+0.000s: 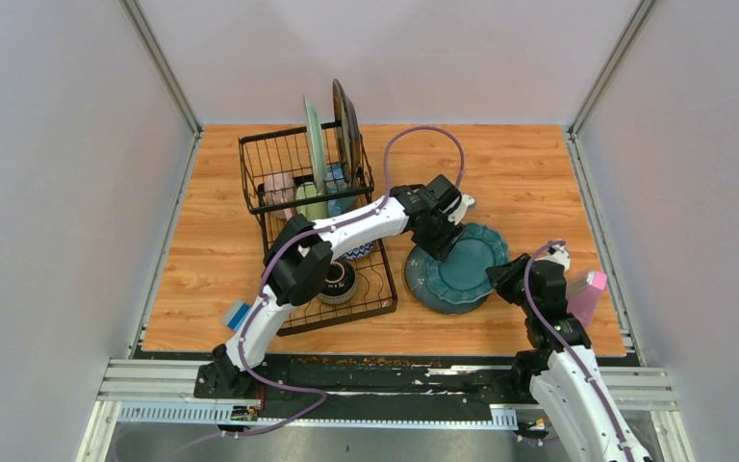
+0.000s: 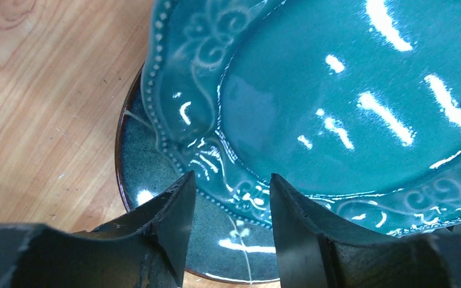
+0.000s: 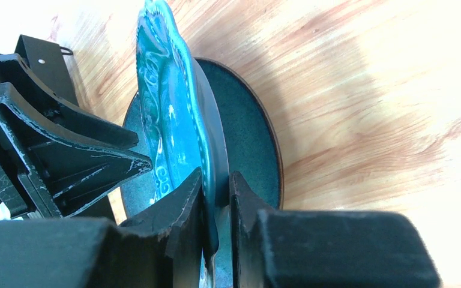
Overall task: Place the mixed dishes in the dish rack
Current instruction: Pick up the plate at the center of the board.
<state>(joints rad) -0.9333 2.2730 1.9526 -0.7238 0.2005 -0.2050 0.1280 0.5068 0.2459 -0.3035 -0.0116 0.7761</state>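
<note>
So the right gripper (image 3: 215,183) is pinched on the rim of the teal plate (image 3: 174,120) nearer the table's right edge, tipping it off the darker plate (image 3: 249,138). I'd guess that's so the spread-open left gripper (image 2: 231,189) can run it to the dish rack (image 1: 279,159) by the far-left corner.

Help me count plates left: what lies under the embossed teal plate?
A darker, brown-rimmed plate lies beneath the embossed teal plate; part of it is covered.
</note>
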